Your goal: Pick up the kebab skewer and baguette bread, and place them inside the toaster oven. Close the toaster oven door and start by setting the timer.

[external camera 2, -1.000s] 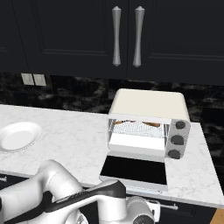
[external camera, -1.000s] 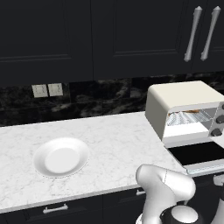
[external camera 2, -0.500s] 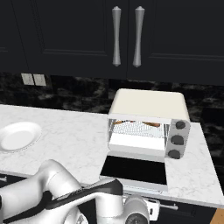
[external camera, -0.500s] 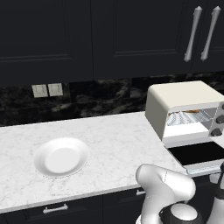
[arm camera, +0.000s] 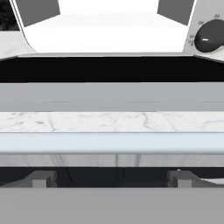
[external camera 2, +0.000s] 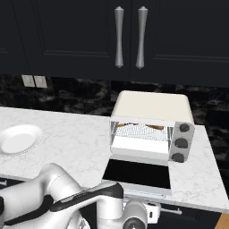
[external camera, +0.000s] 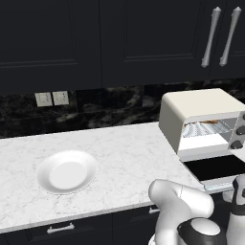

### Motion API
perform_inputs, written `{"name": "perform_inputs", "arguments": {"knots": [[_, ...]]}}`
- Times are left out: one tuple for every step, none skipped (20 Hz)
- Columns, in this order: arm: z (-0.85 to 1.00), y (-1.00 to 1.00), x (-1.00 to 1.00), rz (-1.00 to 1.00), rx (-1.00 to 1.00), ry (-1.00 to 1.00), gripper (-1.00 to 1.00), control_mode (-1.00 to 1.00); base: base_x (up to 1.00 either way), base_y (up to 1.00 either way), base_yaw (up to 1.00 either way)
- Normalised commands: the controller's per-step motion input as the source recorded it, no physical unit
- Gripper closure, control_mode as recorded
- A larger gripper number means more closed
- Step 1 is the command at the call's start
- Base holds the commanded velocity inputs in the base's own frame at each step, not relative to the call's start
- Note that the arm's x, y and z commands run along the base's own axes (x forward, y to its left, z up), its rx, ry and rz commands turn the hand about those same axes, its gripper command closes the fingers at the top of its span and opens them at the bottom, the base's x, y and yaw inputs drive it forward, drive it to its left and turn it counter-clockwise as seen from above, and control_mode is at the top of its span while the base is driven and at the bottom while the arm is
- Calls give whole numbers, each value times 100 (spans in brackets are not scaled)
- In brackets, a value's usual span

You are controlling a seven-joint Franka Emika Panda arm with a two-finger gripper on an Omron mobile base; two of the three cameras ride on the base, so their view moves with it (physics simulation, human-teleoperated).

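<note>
The cream toaster oven stands on the counter. The toaster oven door lies flat and open. A golden-brown piece of food rests on the rack inside. It is too small to tell baguette bread from kebab skewer. My gripper is open and empty, low in front of the counter edge. It faces the door's pale bar handle, with the dark door glass beyond. A grey knob shows at the upper right of the hand view.
A white plate sits on the marble counter left of the oven. Dark wall cabinets with long handles hang above. Dark drawer fronts run below the counter edge.
The arm has shifted slightly below the counter edge, with the hand edging toward the lowered door. The oven, door and plate have stayed put. The jaws are still open.
</note>
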Motion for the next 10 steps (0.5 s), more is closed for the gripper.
{"name": "perform_inputs", "arguments": {"knots": [[-19, 0, 8, 6, 0, -4, -100, -100, 0, 0, 0], [-11, 0, 8, 6, 0, -5, -100, -100, 0, 0, 0], [-6, 0, 10, 5, 0, -4, -100, -100, 0, 0, 0], [0, 0, 10, 1, 0, -5, -100, -100, 0, 0, 0], [0, 0, 17, 0, 0, -3, -100, -100, 0, 0, 0], [0, 0, 24, 0, 0, -1, -100, -100, 0, 0, 0], [0, 0, 22, 0, 0, -2, -100, -100, 0, 0, 0], [0, 0, 20, 0, 0, -2, -100, -100, 0, 0, 0], [0, 0, 26, 0, 0, 0, -100, -100, 0, 0, 0], [0, 0, 27, 0, 0, 0, -100, -100, 0, 0, 0]]}}
